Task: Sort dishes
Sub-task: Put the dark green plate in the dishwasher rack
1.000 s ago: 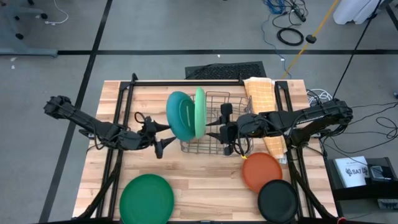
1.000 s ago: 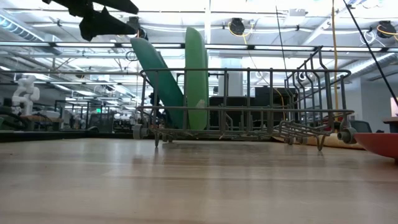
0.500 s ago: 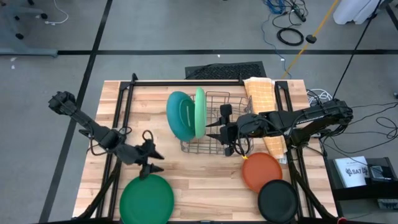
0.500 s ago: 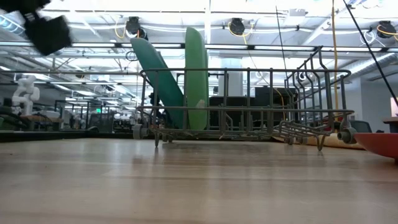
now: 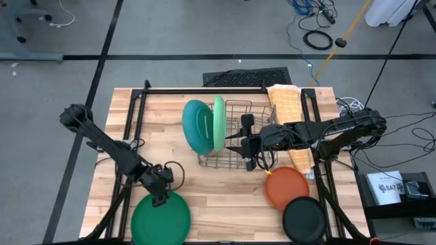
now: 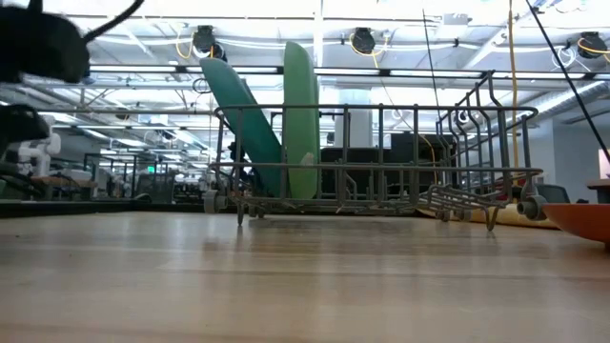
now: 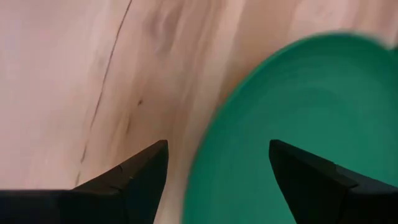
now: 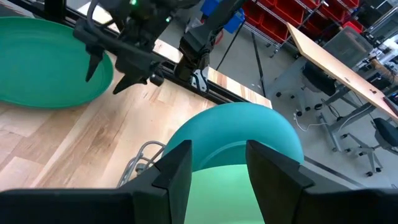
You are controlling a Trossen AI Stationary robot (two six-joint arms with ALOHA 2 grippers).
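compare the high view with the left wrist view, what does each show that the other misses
Only the high view shows the wire rack holding the teal plate and light green plate, the orange plate, the black plate and the right claw. Only the left wrist view shows the left claw open astride the plate's rim. Both show the dark green plate on the table.

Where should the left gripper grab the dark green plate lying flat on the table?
Probably by the rim. The dark green plate lies flat, so only its thin edge offers a pinch. The left gripper, open, hangs above the edge nearest the rack; come from above, one finger either side.
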